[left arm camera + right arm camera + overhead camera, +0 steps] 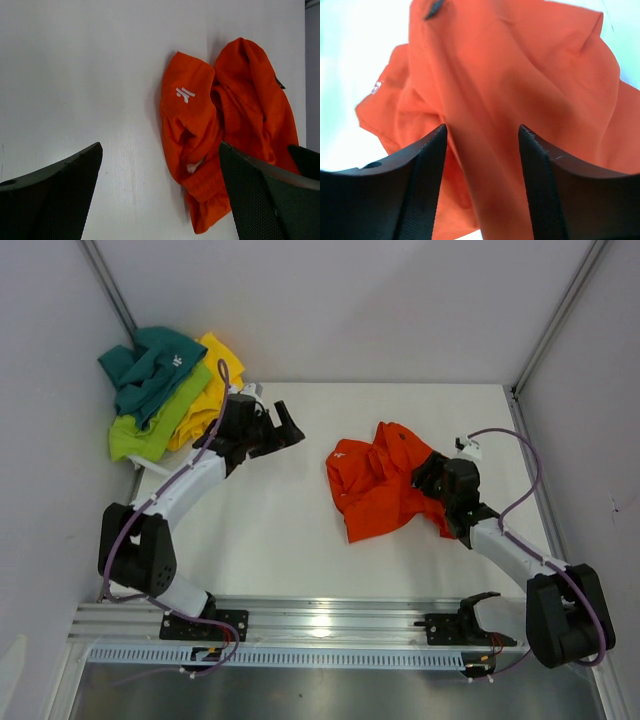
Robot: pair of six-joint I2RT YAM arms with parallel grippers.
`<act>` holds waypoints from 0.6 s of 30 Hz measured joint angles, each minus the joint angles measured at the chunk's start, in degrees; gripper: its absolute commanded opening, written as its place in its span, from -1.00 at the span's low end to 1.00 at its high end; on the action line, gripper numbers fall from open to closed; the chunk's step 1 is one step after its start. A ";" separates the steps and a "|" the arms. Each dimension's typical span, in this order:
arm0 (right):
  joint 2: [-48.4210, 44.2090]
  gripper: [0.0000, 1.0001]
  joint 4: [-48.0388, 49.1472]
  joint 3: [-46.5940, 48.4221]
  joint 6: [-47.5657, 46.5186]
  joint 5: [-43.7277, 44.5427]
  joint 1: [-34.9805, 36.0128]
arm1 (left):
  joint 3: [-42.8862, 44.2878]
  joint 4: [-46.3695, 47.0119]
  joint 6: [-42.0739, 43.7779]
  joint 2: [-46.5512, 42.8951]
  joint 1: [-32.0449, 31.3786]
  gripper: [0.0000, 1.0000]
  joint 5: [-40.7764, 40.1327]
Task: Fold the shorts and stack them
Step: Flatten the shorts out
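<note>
A crumpled pair of bright orange shorts lies right of the table's middle, its white logo facing up. My right gripper is down on the right side of the orange shorts. Its jaws are partly apart and straddle a raised fold of the fabric. My left gripper hovers wide open at the back left, empty. In its view the orange shorts lie ahead and to the right. Teal shorts, lime green shorts and yellow shorts are heaped in the back left corner.
Grey walls close in the white table on the left, back and right. A metal rail with both arm bases runs along the near edge. The heap of shorts hangs over the table's back left corner.
</note>
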 measured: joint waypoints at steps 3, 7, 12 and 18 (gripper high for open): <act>2.29 0.32 -0.85 0.61 -0.33 0.28 0.04 | -3.41 0.26 -0.02 -4.26 -1.22 0.99 -1.01; 4.79 0.18 -2.91 1.88 -0.96 0.59 0.66 | -6.45 0.37 0.02 -6.23 -3.15 0.98 -2.73; 5.57 -0.86 -6.58 4.76 -2.47 2.56 2.49 | -9.86 1.36 0.02 -6.10 -7.91 0.99 -4.07; 2.12 -0.92 -15.28 8.26 -1.01 8.44 2.45 | -10.75 3.58 0.02 -2.95 -13.40 0.98 -4.55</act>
